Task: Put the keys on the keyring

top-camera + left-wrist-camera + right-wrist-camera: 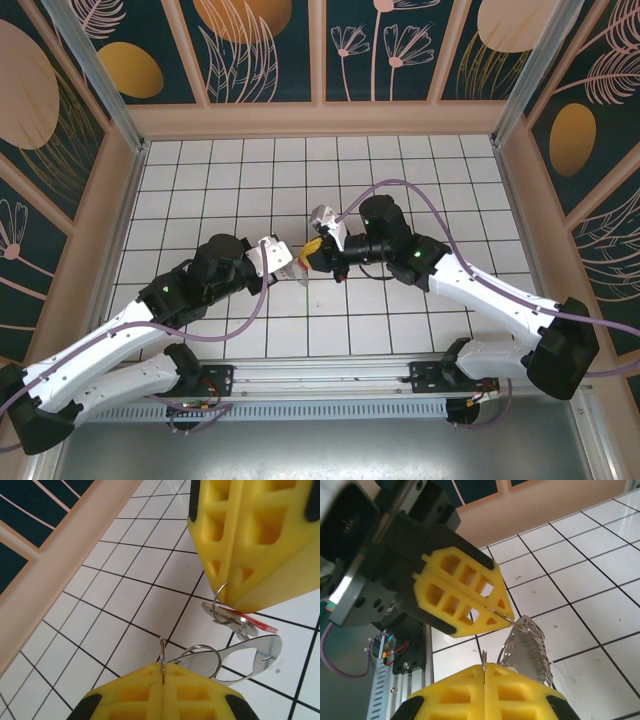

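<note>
Left claw (162,672): closed, pinching the keyring (163,652) edge-on, its wire upright between the pads. A further coil and a flat silver tag (255,655) hang off it toward the lower right of the left wrist view.

Right claw (234,596): closed, with a thin wire loop (216,602) coming out of its tip. The key (240,620), red showing at its edge, sits just under that tip. It does not touch the counter (125,605).

In the top view the claws meet tip to tip at frame centre. Loop and keyring are near each other but apart.

Step (judged): feeding the loop into the keyring's split.

Notes:
- Use the left claw as a fixed anchor.
- Bring the loop's end onto the coil gap, then rotate along the wire rather than push.
- Thin wire may twist or slip between the pads.
- Cannot tell whether the gap is open.
</note>
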